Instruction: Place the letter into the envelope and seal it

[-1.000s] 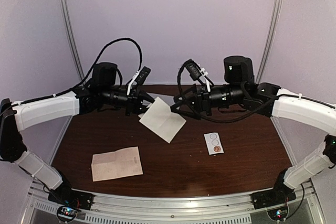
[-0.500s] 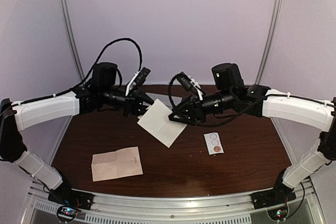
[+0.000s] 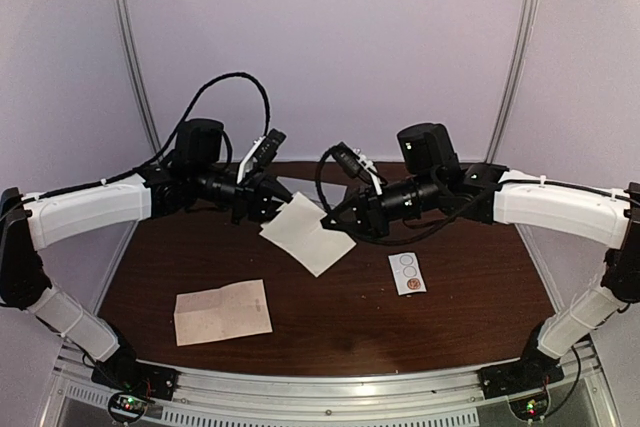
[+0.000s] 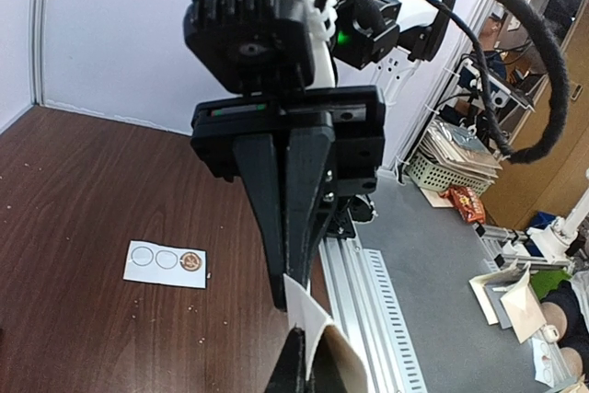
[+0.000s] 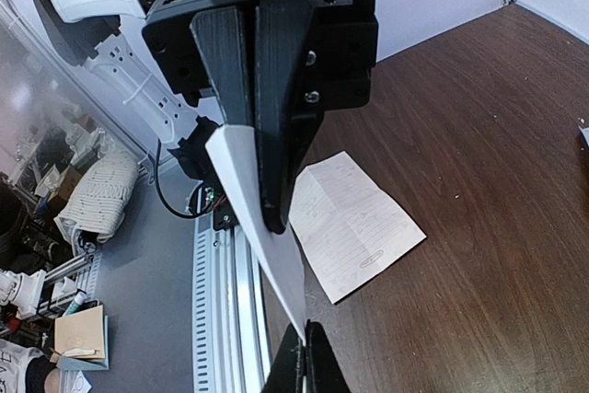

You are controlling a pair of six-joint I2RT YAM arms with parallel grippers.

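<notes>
The envelope (image 3: 306, 237) hangs tilted above the table (image 3: 470, 307) — the left fingers (image 5: 285, 89) pinch its far left corner, the right fingers (image 4: 306, 190) pinch its right corner. The letter (image 3: 222, 312) lies flat on the table at near left, the sticker strip (image 3: 407, 273) at right — both well apart

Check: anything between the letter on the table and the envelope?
Nothing visible. The letter lies alone near the table's front left; the envelope hangs above the table, pinched by the left gripper and right gripper. The sticker strip sits off to the right, clear of that path.
</notes>
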